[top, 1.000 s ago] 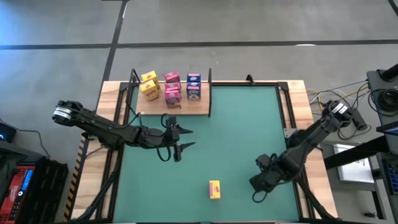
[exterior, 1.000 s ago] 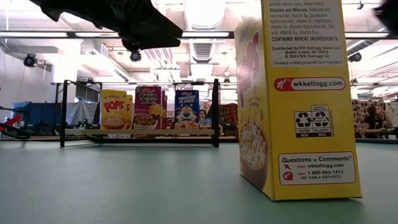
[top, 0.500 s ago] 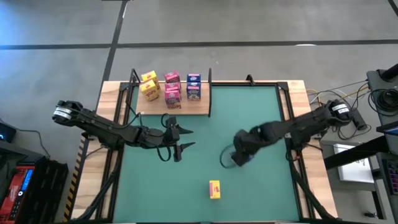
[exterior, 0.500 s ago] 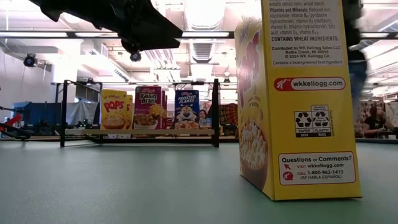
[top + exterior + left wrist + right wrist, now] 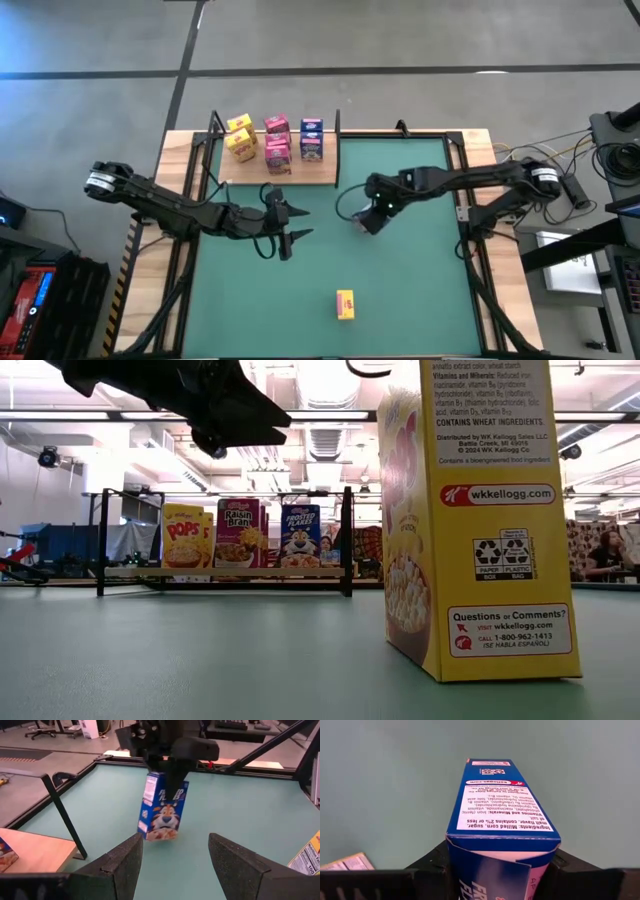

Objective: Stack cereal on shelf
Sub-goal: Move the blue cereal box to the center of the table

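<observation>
Right pincer (image 5: 366,219): clenched on the top of a blue cereal box (image 5: 161,808), which hangs upright beneath it, clear of the green surface (image 5: 420,270). Shelf (image 5: 318,175): near, just beyond the pincer, carrying seven boxes; the free end nearest the pincer looks the best spot, box kept upright and eased down. Left pincer (image 5: 287,223): released, empty, waiting across from it; yellow box (image 5: 344,304) stands well apart.
</observation>
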You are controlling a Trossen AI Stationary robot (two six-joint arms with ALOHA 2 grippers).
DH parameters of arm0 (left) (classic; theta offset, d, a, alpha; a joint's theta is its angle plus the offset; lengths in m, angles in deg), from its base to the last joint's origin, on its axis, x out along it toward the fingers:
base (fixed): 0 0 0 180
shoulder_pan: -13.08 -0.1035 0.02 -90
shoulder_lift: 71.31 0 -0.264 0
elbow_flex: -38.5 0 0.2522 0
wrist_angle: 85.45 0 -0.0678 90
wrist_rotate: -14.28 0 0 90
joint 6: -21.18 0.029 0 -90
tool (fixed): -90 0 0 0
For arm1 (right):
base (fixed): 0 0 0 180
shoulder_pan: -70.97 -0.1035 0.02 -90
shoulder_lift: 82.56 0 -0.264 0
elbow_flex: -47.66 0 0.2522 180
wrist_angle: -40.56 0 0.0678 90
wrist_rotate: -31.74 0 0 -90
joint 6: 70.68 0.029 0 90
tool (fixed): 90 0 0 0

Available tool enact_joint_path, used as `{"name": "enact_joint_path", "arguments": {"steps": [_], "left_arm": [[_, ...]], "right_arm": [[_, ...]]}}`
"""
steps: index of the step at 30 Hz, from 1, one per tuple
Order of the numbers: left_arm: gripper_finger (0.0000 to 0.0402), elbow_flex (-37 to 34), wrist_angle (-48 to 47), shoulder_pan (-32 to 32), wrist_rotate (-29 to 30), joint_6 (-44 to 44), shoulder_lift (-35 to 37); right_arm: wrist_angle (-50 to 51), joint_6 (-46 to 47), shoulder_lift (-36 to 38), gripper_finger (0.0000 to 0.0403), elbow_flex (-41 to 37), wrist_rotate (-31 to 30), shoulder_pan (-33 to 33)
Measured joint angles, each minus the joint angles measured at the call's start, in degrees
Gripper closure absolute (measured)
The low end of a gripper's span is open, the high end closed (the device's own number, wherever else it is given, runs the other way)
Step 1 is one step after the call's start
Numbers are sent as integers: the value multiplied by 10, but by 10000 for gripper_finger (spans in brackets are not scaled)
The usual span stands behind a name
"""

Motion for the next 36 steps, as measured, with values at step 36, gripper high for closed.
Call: {"name": "enact_joint_path", "arguments": {"steps": [36], "left_arm": [[192,8,6,0,41,-11,-23]], "right_arm": [[121,-259,-230,239,264,-47,27]]}}
